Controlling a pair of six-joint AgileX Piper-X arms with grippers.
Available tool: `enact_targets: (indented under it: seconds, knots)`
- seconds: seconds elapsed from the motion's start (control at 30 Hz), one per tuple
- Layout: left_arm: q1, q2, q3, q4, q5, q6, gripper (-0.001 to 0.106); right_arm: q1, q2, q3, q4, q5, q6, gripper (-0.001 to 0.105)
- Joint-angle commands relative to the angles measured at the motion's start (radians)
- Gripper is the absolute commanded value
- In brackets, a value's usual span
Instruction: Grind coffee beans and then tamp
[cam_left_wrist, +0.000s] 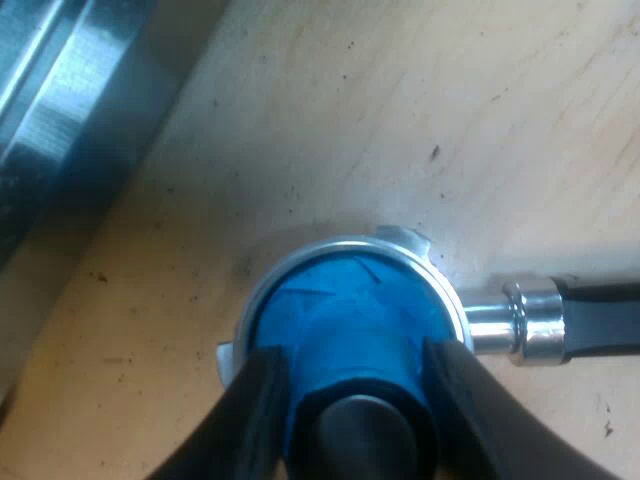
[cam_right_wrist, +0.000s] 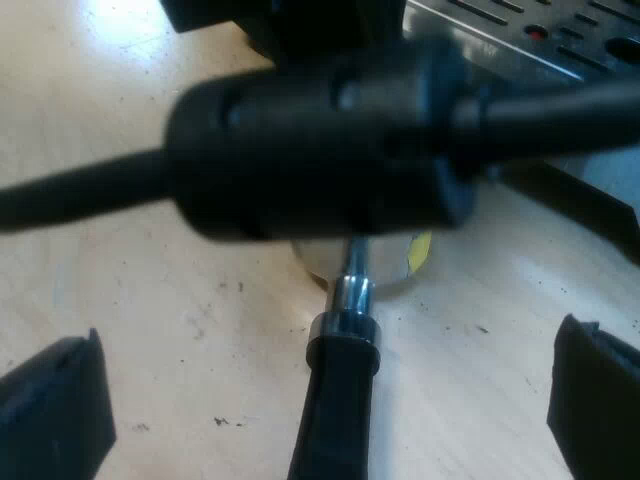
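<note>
Blue tamper (cam_left_wrist: 345, 310) sits in the basket of the metal holder (cam_left_wrist: 330, 248) on the wooden counter (cam_left_wrist: 400, 120), near the espresso machine (cam_left_wrist: 60, 110). The left end effector (cam_left_wrist: 352, 355) is clamped on the tamper. The right end effector (cam_right_wrist: 325, 395), fingers wide apart, hovers over the holder's dark handle (cam_right_wrist: 335, 425).

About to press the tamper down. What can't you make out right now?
1. Grounds level in the holder: left wrist view, covered by the blue tamper held by the left gripper.
2. The holder's basket: right wrist view, hidden behind the blurred left arm.
3. End of the handle: cut off at the frame edge in both views; the right gripper straddles it, jaws open.
</note>
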Motion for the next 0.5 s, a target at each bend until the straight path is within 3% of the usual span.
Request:
enact_targets:
  seconds: [0.03, 0.5]
  knots:
    - [-0.008, 0.05, 0.026, 0.048, -0.02, -0.002, 0.0, -0.004, -0.006, 0.002, -0.008, 0.012, 0.001, 0.09]
    - [-0.008, 0.023, -0.038, 0.07, -0.02, -0.002, 0.0, -0.004, -0.006, 0.002, -0.008, 0.012, -0.002, 0.09]
